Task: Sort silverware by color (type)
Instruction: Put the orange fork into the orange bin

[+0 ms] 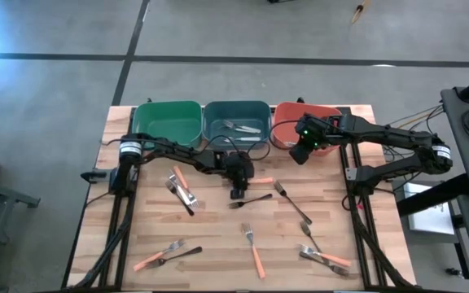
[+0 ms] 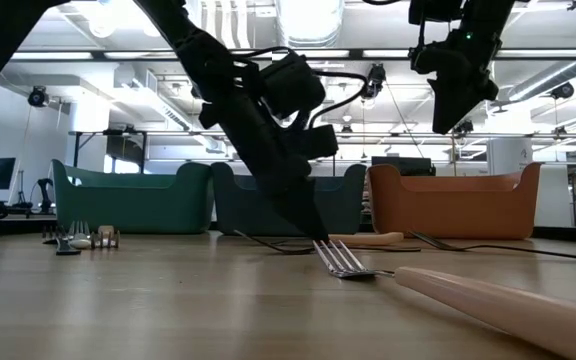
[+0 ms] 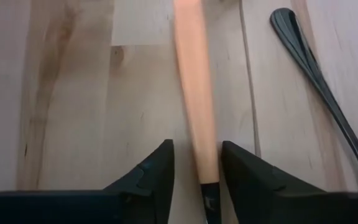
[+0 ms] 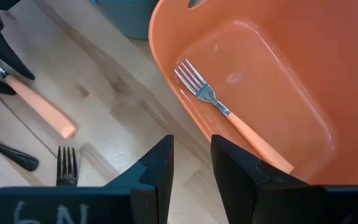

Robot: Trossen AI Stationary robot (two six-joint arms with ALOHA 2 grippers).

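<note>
Reaching down to the table [image 1: 210, 244] near its centre with the left gripper [image 1: 237, 192], tips almost on the wood. Straddling the handle of an orange-handled fork [image 3: 194, 93] with its jaws, narrowly apart, one finger close against the handle and a sliver of gap showing at the other, so not clamping it. Lying just to 3 o'clock of that handle, a black utensil [image 3: 316, 74].

Hovering at 1 o'clock from the table's centre with the right gripper [image 1: 300, 155], raised above the near rim of the orange bin [image 1: 287, 122]; jaws narrowly apart and holding nothing. Resting inside that bin, one fork with an orange handle [image 4: 229, 115].

Standing in a row along the 12 o'clock edge, the green bin [image 1: 167, 122], the teal bin [image 1: 218, 122] and the orange one. Lying in the teal bin, silver forks [image 1: 243, 126]. Spreading across the table from 3 round to 9 o'clock, the rest of the silverware [image 1: 255, 248], mixed silver, black and orange-handled.
</note>
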